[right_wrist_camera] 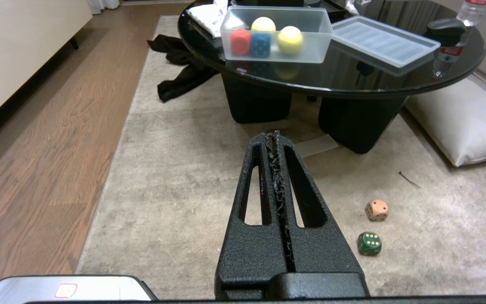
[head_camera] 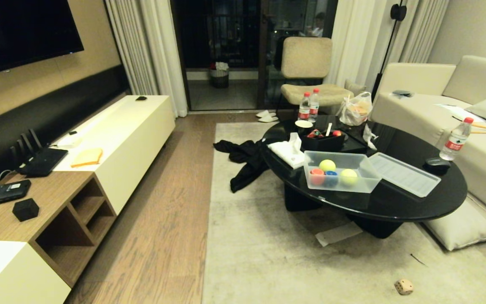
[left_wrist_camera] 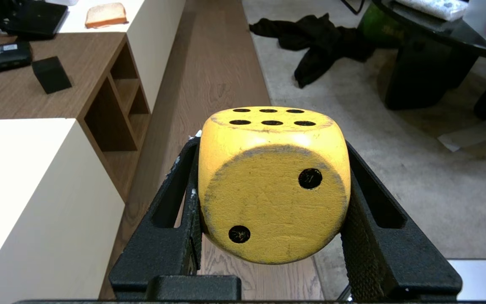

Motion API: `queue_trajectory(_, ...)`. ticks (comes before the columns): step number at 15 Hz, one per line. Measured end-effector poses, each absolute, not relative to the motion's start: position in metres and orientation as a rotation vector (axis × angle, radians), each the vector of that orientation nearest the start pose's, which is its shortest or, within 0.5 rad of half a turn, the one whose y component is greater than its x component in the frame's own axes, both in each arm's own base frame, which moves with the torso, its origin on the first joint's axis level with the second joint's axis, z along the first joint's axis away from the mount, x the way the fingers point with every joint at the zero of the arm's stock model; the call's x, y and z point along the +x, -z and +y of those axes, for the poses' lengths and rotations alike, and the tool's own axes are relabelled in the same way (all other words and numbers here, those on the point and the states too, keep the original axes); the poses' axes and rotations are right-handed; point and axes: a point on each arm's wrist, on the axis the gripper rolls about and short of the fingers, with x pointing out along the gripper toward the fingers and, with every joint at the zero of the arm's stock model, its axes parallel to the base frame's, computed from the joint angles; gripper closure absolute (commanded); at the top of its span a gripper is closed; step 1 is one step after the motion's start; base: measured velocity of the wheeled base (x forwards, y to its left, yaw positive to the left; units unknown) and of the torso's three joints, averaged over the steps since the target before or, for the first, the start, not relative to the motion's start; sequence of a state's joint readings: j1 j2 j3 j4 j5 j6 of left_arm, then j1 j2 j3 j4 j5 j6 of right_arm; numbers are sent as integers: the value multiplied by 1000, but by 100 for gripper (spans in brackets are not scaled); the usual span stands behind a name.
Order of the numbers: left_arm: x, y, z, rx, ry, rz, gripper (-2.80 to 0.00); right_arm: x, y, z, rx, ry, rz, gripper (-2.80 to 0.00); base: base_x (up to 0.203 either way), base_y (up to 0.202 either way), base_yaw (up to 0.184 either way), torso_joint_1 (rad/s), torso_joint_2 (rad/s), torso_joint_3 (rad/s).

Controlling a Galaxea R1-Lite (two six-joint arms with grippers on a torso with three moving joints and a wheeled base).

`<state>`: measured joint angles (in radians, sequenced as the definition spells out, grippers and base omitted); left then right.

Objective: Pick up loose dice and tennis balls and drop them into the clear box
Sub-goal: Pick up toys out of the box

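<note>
1. Left gripper (left_wrist_camera: 268,236) nearest in its wrist view: jaws clamped on a yellow die (left_wrist_camera: 273,181), six pips up, two pips facing the camera, held above the edge where wood floor (left_wrist_camera: 209,76) meets rug (left_wrist_camera: 416,177).
2. Right gripper (right_wrist_camera: 277,139) high over the rug: jaws pressed fully together, holding nothing.
3. Just beyond and to one side of the right gripper, on the rug: green die (right_wrist_camera: 369,243) with yellow pips, and close by it, slightly farther, a cream die (right_wrist_camera: 376,210). Not touching each other.
4. In the head view, only the cream die (head_camera: 403,286) visible, at the near right on the rug; neither arm in that view.
5. Farther on: round black tabletop (head_camera: 395,202) on dark legs.
6. Near its front edge: clear box (head_camera: 367,182), open, holding two tennis balls (head_camera: 327,165), a red die (head_camera: 317,175) and a blue die (head_camera: 331,177).
7. Beside the box, on the right: ribbed lid (head_camera: 404,174), lying flat, touching or nearly touching the box.
8. Behind the box: black tray (head_camera: 325,141) with small items, white cloth (head_camera: 287,151) to its left.
9. Past the tabletop's left edge: dark garment (head_camera: 245,162) heaped on rug and floor.
</note>
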<state>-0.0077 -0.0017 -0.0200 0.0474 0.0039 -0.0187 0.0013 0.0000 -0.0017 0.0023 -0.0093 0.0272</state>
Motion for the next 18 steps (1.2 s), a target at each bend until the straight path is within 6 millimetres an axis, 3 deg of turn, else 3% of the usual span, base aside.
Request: queue_trajectory(18,-24,-77,0,-26,1,1,0,-23,-76,0,31,8,-2,0,0,0,0,0,0,0)
